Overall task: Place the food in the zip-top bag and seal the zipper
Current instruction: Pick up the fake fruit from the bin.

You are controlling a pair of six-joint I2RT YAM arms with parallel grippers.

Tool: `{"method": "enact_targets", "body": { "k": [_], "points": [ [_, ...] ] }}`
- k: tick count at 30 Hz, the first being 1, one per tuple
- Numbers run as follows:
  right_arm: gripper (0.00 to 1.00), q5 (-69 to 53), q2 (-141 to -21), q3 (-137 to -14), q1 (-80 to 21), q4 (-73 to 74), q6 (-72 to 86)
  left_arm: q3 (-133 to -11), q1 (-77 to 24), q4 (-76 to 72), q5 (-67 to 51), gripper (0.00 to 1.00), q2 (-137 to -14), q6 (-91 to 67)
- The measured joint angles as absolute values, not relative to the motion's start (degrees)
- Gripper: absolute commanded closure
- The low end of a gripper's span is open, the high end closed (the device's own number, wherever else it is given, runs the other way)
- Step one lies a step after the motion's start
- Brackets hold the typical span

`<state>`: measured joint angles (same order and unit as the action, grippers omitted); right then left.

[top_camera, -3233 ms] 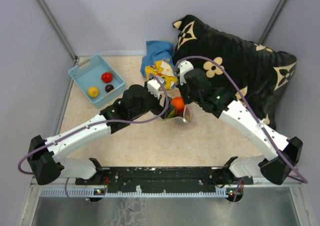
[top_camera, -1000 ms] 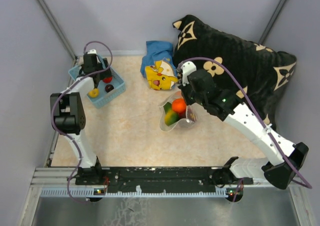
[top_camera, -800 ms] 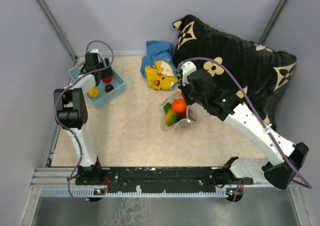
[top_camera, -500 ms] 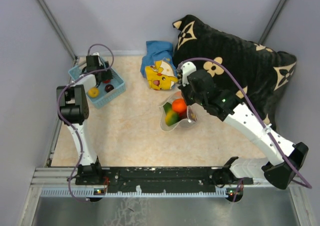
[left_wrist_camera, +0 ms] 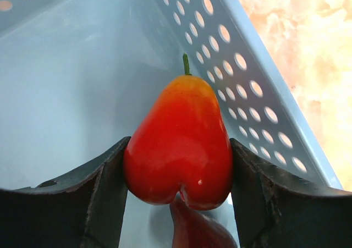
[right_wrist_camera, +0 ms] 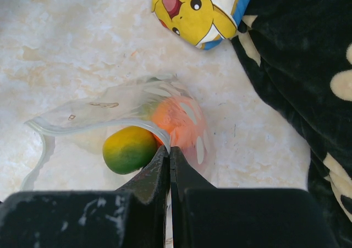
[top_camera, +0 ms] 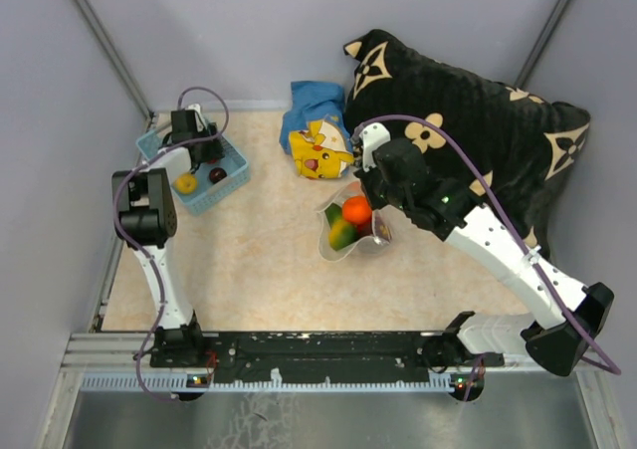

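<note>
Red pear-shaped toy fruit (left_wrist_camera: 179, 121) sits clamped in my left end effector (left_wrist_camera: 179, 165) inside the blue basket (left_wrist_camera: 258, 94); my right end effector (right_wrist_camera: 169, 159) pinches the zip-top bag (right_wrist_camera: 99, 111) rim. Smooth fruit may squirt free on lifting.

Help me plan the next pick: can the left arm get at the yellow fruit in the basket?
Probably not yet: the left gripper sits in the basket near the yellow fruit, but clamped on the red fruit.

plush (top_camera: 320, 152) close behind bag (top_camera: 333, 250), pillow (top_camera: 468, 120) beside
</note>
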<state>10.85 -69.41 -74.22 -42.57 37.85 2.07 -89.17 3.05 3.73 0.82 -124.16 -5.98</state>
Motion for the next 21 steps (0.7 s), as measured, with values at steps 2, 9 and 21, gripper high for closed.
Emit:
{"method": "enact_targets", "body": {
  "k": [2,9,21],
  "points": [
    [1.00,10.85,-69.41,-74.22,-42.57,37.85,2.07,-87.68,3.05,3.86,0.27,0.48,-122.67,-5.98],
    [1.00,10.85,-70.26,-74.24,-42.57,37.69,2.02,-78.04,3.05,1.89,-3.57,0.47,-110.76,-10.17],
    [1.00,11.27,-71.02,-74.28,-42.57,37.69,1.96,-63.44,1.74,-0.08,-9.37,0.47,-90.26,-18.50]
  ]
}}
